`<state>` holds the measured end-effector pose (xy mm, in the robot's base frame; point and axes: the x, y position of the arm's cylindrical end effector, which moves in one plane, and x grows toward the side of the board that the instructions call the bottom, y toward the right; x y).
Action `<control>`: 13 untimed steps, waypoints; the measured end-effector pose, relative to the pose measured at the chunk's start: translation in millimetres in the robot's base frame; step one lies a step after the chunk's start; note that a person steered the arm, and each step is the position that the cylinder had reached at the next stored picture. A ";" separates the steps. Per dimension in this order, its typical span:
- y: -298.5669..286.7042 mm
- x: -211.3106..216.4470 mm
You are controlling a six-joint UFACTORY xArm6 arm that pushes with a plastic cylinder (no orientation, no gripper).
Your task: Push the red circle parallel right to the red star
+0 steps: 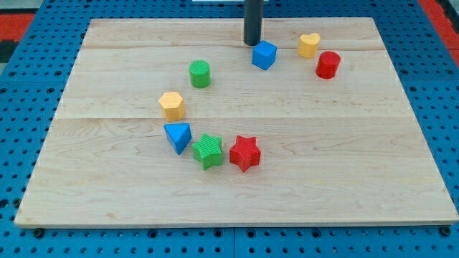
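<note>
The red circle (328,64) stands near the view's top right of the wooden board (358,172), just right of and below a yellow heart (309,44). The red star (244,153) lies lower, near the board's middle, close to a green star (208,150) on its left. My tip (252,43) is at the view's top centre, just up and left of a blue cube (264,54), and about a hundred pixels left of the red circle.
A green cylinder (200,74) stands left of centre. A yellow hexagon (172,105) and a blue triangle (177,136) lie below it, left of the green star. A blue pegboard (43,29) surrounds the board.
</note>
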<state>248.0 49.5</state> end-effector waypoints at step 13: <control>82.7 85.9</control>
<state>333.8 132.2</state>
